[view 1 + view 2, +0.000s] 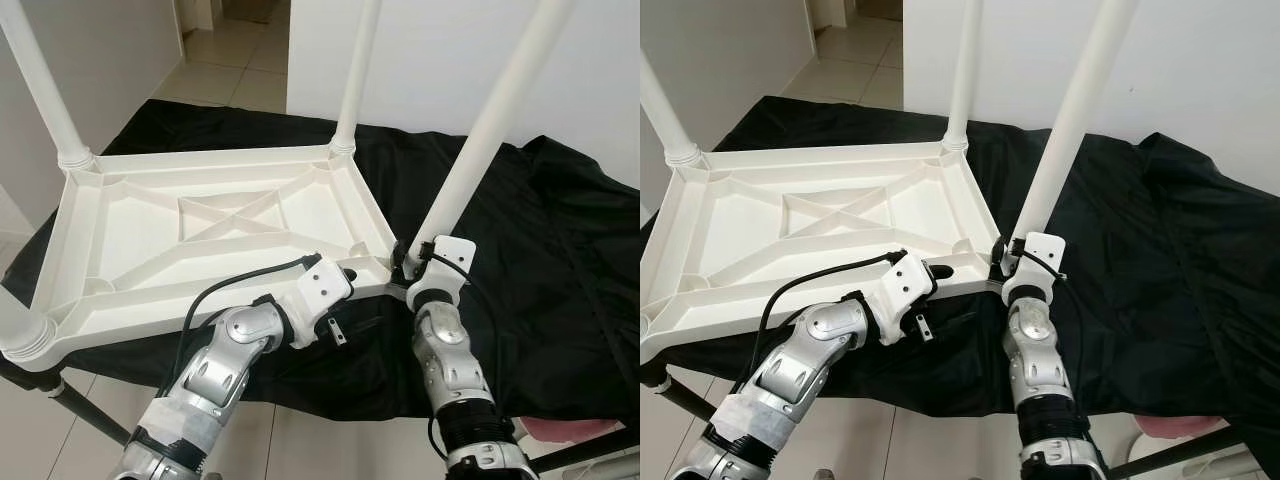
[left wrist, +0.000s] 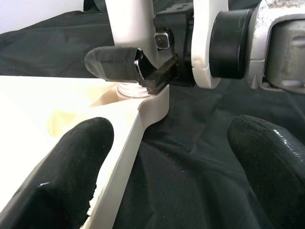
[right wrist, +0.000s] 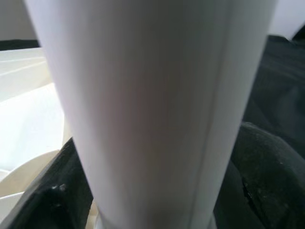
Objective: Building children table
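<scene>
Table, white plastic, lies upside down on a black cloth spread over a desk, ribbed underside up, legs rising from its corners. From the left: one leg stands at the 10 o'clock corner, another at 2 o'clock, and a third leg tilts up from the 4 o'clock corner. The left end effector sits at the near rim just at 9 o'clock from that corner, its two black fingers spread wide, one over the white rim and the other over the cloth, gripping nothing. At 3 o'clock from it, the right end effector is clamped around the base of the third leg, a black finger pressed against each side of the white tube.
</scene>
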Tool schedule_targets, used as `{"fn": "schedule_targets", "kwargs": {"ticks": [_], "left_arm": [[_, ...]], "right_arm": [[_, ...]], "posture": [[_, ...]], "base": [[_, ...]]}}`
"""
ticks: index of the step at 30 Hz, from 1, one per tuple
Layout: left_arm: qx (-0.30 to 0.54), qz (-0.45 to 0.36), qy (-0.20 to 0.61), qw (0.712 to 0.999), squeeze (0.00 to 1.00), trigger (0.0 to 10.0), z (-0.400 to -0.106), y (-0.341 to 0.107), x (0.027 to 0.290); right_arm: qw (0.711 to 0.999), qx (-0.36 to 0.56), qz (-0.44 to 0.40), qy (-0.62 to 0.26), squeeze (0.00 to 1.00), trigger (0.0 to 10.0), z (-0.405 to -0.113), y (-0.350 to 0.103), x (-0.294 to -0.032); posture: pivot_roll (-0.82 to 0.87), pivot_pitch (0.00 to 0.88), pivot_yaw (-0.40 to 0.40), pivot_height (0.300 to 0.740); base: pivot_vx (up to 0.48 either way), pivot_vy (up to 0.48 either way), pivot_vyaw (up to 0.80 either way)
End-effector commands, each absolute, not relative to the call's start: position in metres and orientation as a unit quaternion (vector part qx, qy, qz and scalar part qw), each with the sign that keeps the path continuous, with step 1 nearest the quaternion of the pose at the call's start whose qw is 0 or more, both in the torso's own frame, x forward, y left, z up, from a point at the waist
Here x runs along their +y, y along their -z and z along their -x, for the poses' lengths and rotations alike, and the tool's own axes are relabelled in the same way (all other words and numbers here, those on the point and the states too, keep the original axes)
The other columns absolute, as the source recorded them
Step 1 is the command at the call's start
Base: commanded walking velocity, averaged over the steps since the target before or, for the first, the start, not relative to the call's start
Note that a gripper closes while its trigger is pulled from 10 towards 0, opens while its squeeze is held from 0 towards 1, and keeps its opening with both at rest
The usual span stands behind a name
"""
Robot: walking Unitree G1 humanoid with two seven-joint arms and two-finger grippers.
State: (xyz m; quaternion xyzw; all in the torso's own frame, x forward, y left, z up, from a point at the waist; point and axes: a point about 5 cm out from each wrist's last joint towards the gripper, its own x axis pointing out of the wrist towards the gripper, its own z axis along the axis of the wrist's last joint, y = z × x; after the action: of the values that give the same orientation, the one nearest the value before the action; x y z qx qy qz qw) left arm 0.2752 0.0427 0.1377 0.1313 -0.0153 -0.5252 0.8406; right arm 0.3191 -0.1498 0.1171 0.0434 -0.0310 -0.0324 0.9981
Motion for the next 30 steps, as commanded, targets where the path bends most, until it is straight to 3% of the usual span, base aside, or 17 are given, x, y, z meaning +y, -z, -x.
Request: {"fn": "schedule_targets", "kwargs": {"ticks": [1,10,11,13,14,21,22,25,26,30], "left_arm": [[-0.018,-0.136,0.510,0.849,0.00,10.0,-0.278,-0.139,0.042],[-0.020,-0.136,0.506,0.852,0.00,10.0,-0.279,-0.139,0.042],[-0.020,-0.136,0.505,0.852,0.00,10.0,-0.279,-0.139,0.042],[-0.020,-0.136,0.505,0.852,0.00,10.0,-0.279,-0.139,0.042],[-0.020,-0.135,0.505,0.852,0.00,10.0,-0.279,-0.139,0.041],[-0.017,-0.144,0.511,0.847,0.00,10.0,-0.278,-0.137,0.041],[-0.016,-0.148,0.512,0.846,0.00,10.0,-0.279,-0.137,0.041],[-0.015,-0.152,0.513,0.845,0.00,10.0,-0.280,-0.137,0.042],[-0.016,-0.152,0.513,0.845,0.00,10.0,-0.281,-0.138,0.042],[-0.017,-0.153,0.512,0.845,0.00,10.0,-0.281,-0.138,0.042]], "right_arm": [[0.998,-0.040,-0.043,0.008,1.00,10.0,-0.319,-0.118,-0.153],[0.993,-0.054,-0.010,-0.101,1.00,10.0,-0.323,-0.123,-0.167],[0.992,-0.054,-0.005,-0.113,0.55,10.0,-0.324,-0.124,-0.170],[0.992,-0.054,-0.005,-0.113,0.55,10.0,-0.324,-0.124,-0.170],[0.990,-0.052,-0.002,-0.130,0.00,10.0,-0.326,-0.125,-0.174],[0.977,-0.040,0.013,-0.211,0.00,10.0,-0.328,-0.123,-0.172],[0.972,-0.036,0.017,-0.231,0.00,9.3,-0.329,-0.122,-0.170],[0.970,-0.032,0.024,-0.241,0.00,9.3,-0.330,-0.121,-0.168],[0.968,-0.028,0.031,-0.246,0.00,0.0,-0.332,-0.120,-0.169],[0.970,-0.014,0.048,-0.240,0.00,0.0,-0.334,-0.115,-0.172]], "posture": [[0.02,0.000,-0.079,0.740],[0.03,0.000,-0.090,0.740],[0.03,0.000,-0.091,0.740],[0.03,0.000,-0.091,0.740],[0.03,0.000,-0.090,0.740],[0.03,0.000,-0.086,0.740],[0.02,0.000,-0.080,0.740],[0.02,0.000,-0.080,0.740],[0.02,0.000,-0.079,0.740],[0.03,0.000,-0.082,0.740]], "base": [[0.000,0.000,0.00],[0.000,0.000,0.00],[0.000,0.000,0.00],[0.000,0.000,0.00],[0.000,0.000,0.00],[0.000,0.000,0.00],[0.000,0.000,0.00],[0.000,0.000,0.00],[0.000,0.000,0.00],[0.000,0.000,0.00]]}}
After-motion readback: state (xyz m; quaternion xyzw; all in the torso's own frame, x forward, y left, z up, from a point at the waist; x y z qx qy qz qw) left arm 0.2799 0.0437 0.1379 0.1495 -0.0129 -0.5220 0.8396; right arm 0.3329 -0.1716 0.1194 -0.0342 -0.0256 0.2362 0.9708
